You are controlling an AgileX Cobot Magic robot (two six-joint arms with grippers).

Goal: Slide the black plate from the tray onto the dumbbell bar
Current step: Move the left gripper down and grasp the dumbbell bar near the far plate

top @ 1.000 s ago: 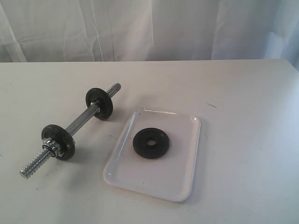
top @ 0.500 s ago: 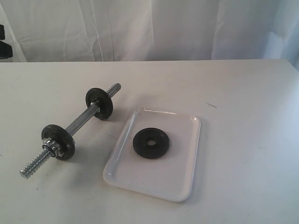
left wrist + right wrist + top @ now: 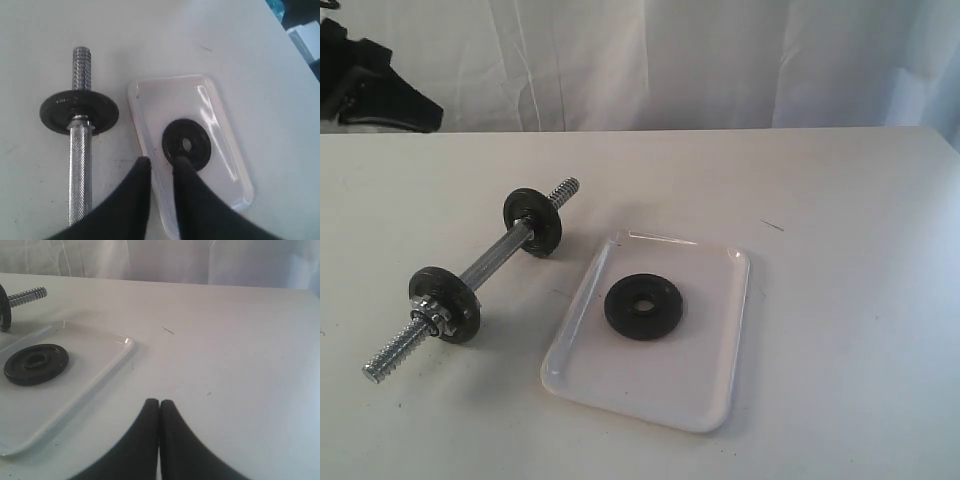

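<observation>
The black plate (image 3: 643, 306) lies flat in the white tray (image 3: 708, 385) right of centre. Left of the tray, the silver dumbbell bar (image 3: 492, 257) lies slanted on the table with two black discs (image 3: 445, 303) (image 3: 533, 221) on it. In the left wrist view my left gripper (image 3: 161, 167) hovers high above the tray's (image 3: 145, 120) rim, open, with nothing between its fingers; the plate (image 3: 186, 145) is just beyond one fingertip, and the bar (image 3: 80, 170) lies to the side. My right gripper (image 3: 159, 404) is shut and empty, low over bare table beside the tray (image 3: 100, 372) and plate (image 3: 36, 363).
The left arm (image 3: 375, 95) shows as a dark shape at the far left, over the table's back edge. A white curtain (image 3: 670, 60) hangs behind the table. A small dark mark (image 3: 772, 225) lies on the tabletop right of the tray.
The left arm has come into the exterior view at the upper left and reached further in. Plate, tray and bar have not moved.
</observation>
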